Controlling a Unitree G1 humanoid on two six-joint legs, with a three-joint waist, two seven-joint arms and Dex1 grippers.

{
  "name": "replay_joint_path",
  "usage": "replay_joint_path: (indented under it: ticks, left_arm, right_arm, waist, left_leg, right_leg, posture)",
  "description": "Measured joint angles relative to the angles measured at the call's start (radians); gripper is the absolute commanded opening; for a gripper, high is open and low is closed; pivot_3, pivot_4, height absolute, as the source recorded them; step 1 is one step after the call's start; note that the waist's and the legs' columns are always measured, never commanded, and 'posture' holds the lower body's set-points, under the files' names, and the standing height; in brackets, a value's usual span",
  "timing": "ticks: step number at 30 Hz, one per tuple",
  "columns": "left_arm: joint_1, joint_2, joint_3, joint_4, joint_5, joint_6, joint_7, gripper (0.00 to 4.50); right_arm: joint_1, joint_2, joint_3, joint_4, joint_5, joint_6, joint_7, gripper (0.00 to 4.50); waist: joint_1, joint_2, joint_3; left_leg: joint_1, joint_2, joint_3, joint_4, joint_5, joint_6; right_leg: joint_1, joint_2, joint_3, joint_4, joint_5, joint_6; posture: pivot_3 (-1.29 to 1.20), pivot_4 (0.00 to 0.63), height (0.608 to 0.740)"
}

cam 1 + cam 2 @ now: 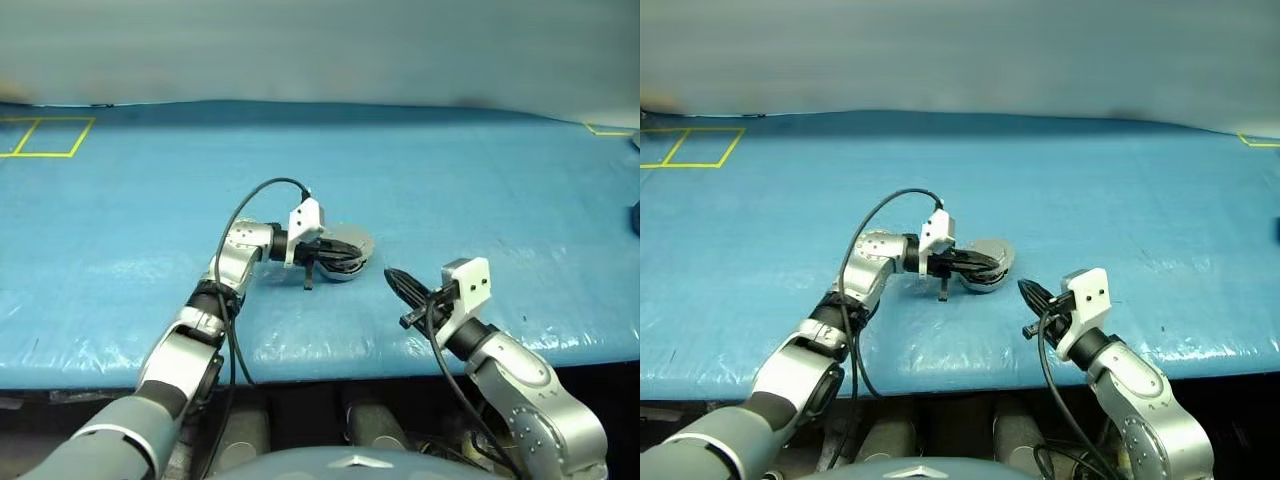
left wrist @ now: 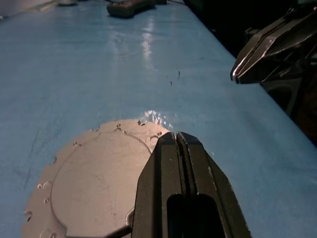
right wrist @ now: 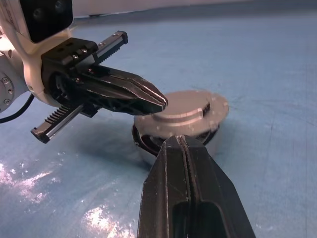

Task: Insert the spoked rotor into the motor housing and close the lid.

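One housing (image 3: 171,141) near the tabletop's (image 1: 480,190) front edge, lid (image 3: 183,111) lying flat, plain face up. Two pincers, left (image 3: 161,101) and right (image 1: 390,275), both shut, empty.

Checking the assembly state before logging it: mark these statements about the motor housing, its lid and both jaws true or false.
1. The round silver-grey lid lies down over the round silver metal motor housing. True.
2. The left gripper has its jaws wide open. False: they are shut, above the lid.
3. The right gripper holds the lid. False: it is shut on nothing, apart from the housing.
4. The housing sits on the blue table cover. True.
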Motion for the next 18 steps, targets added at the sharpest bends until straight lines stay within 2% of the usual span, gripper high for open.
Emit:
replay_joint_path:
  ticks: [5, 7, 13, 18]
  left_arm:
    - [0.127, 0.101, 0.056, -0.354, -0.134, 0.183, 0.034, 0.05]
    - [0.188, 0.145, 0.071, -0.423, -0.146, 0.225, 0.061, 0.00]
    - [0.386, 0.264, 0.096, -0.549, -0.146, 0.278, 0.144, 0.00]
    - [0.521, 0.275, 0.089, -0.583, -0.103, 0.261, 0.239, 0.00]
  right_arm:
    - [-0.073, 0.023, -0.003, 0.023, 0.048, 0.000, 0.003, 0.00]
    - [-0.113, 0.017, 0.012, 0.060, 0.032, -0.002, 0.004, 0.40]
    - [-0.249, 0.003, 0.144, 0.223, -0.091, -0.050, 0.033, 2.28]
    - [-0.367, 0.031, 0.212, 0.372, -0.144, -0.091, 0.073, 3.95]
  waist:
    - [-0.008, 0.002, -0.001]
    - [-0.012, 0.001, -0.001]
    - [-0.018, 0.002, -0.001]
    - [-0.012, 0.001, 0.000]
  left_leg:
    - [0.002, 0.001, 0.000, 0.000, 0.000, 0.000]
    - [0.004, 0.001, 0.000, 0.000, 0.000, 0.000]
    - [0.005, 0.001, 0.002, 0.000, 0.000, 0.000]
    - [0.004, 0.001, 0.001, -0.001, 0.000, 0.000]
  right_leg:
    - [0.001, 0.000, 0.000, 0.001, 0.000, -0.001]
    - [0.002, 0.000, 0.000, 0.001, 0.000, 0.000]
    - [0.002, 0.000, 0.001, 0.002, -0.001, 0.001]
    - [0.001, 0.000, 0.000, 0.001, 0.000, -0.001]
  posture:
    - [0.00, 0.150, 0.740]
    - [0.00, 0.150, 0.740]
    - [0.00, 0.150, 0.740]
    - [0.00, 0.150, 0.740]
